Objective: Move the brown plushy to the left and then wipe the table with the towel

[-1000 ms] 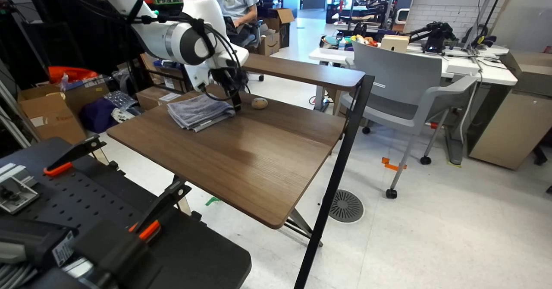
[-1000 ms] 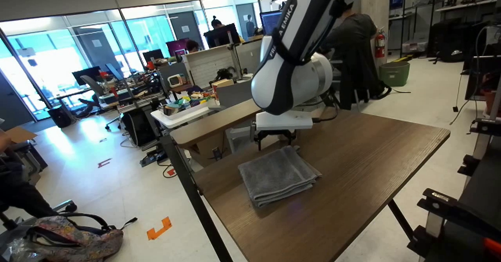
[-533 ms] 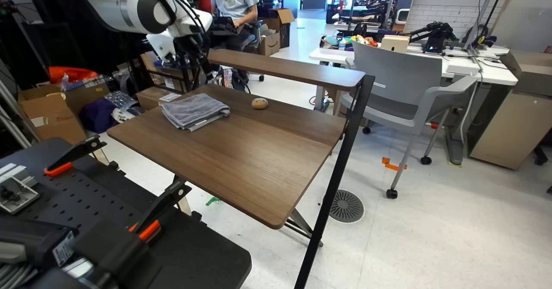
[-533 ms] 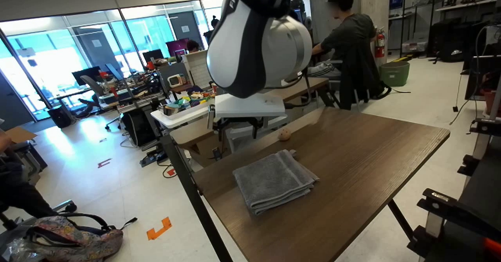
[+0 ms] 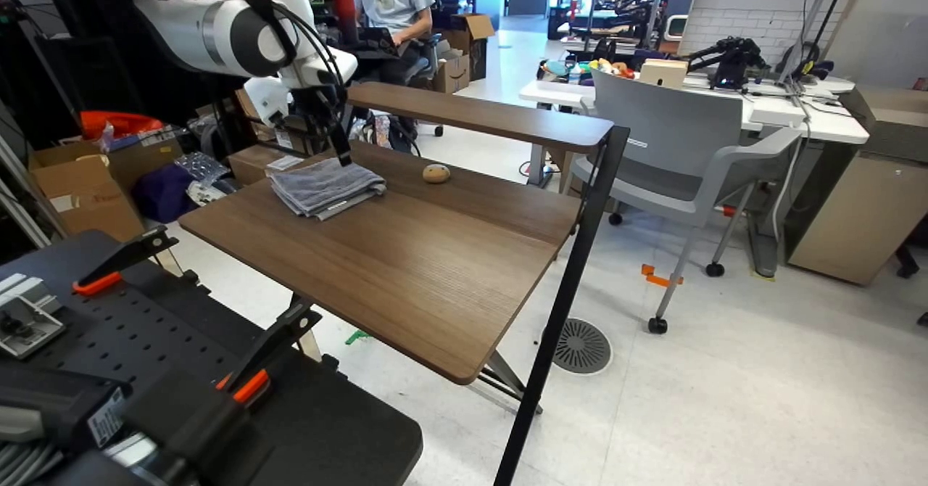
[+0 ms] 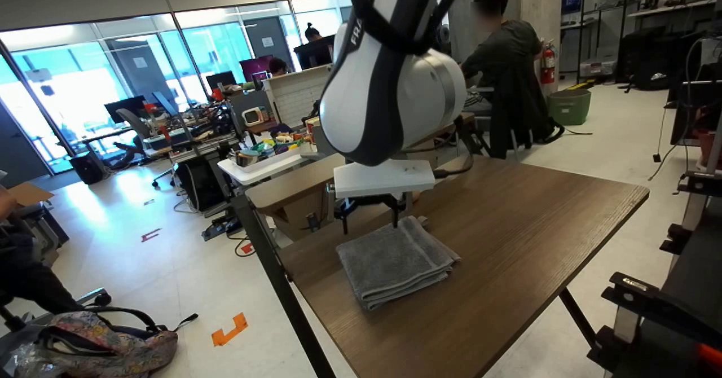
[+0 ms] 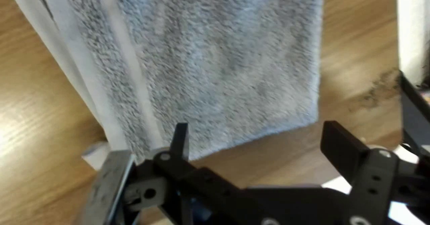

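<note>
Tool [image 6: 370, 228] just lowered, wide, empty, to 11 o'clock edge of towel [image 6: 397, 265] in an exterior view. Plushy [image 5: 436, 174] at towel's 3 o'clock in an exterior view. Likely lining up the wiping grasp.

The table [image 5: 413, 276] is brown and wood-grained, with rounded corners. On it lies the towel [image 5: 326, 188], gray and folded. The plushy [image 5: 436, 174], also on the table, sits to the towel's right in an exterior view, near but apart.

Rough cloth towel [image 7: 218, 67], wood-grained table [image 5: 428, 268]
</note>
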Action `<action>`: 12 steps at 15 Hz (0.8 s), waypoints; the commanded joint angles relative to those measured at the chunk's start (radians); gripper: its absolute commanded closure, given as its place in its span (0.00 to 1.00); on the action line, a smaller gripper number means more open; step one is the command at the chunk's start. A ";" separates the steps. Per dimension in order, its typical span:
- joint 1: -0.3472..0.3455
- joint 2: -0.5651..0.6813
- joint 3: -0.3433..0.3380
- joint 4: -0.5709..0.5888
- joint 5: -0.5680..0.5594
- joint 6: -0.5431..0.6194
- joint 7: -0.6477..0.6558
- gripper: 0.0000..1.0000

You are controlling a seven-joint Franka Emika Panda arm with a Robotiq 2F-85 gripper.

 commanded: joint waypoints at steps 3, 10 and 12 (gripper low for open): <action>-0.093 0.129 0.108 0.078 0.029 -0.148 -0.023 0.00; -0.071 0.100 0.072 0.048 0.008 -0.088 -0.004 0.00; -0.081 0.142 0.075 0.092 0.020 -0.057 0.005 0.00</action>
